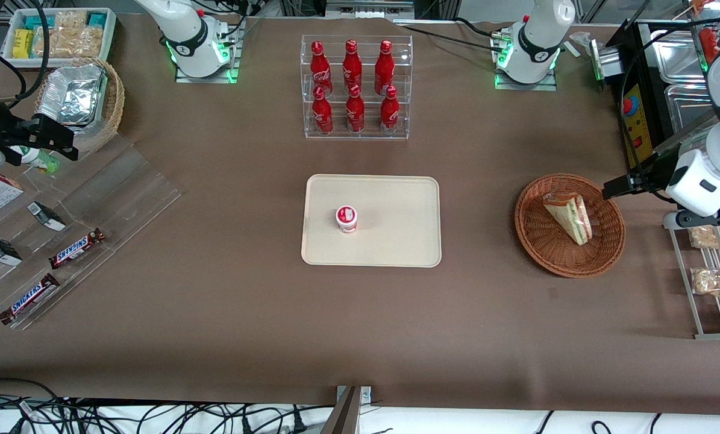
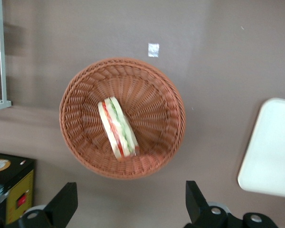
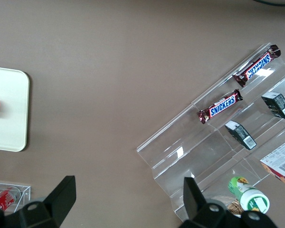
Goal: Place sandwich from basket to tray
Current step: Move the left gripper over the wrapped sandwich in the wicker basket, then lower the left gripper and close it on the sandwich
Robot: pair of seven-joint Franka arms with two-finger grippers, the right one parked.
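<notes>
A wrapped wedge sandwich (image 1: 570, 217) (image 2: 117, 128) lies inside the round reddish-brown wicker basket (image 1: 534, 232) (image 2: 159, 95), resting on its side with its pink, red and green filling layers showing along one edge. The basket sits on the brown table (image 1: 215, 301) toward the working arm's end, well apart from the cream tray (image 1: 396, 241) (image 2: 270, 152) at the table's middle. A small red-and-white lidded cup (image 1: 346, 218) stands on the tray. The left arm's gripper (image 1: 614, 188) (image 2: 132, 205) hangs above the basket's edge, clear of the sandwich; the wrist view shows its two fingers (image 2: 62, 203) spread wide apart with nothing between them. Farther from the front camera than the tray, a clear rack (image 1: 356, 129) holds six red cola bottles (image 1: 352, 63). Toward the parked arm's end, Snickers bars (image 1: 76, 248) (image 3: 219, 106) lie on a clear stepped display (image 1: 125, 193) (image 3: 190, 152), near a lighter wicker basket with foil trays (image 1: 73, 96). Bagged crumbly snacks (image 1: 712, 236) sit in a wire rack beside the reddish basket.
</notes>
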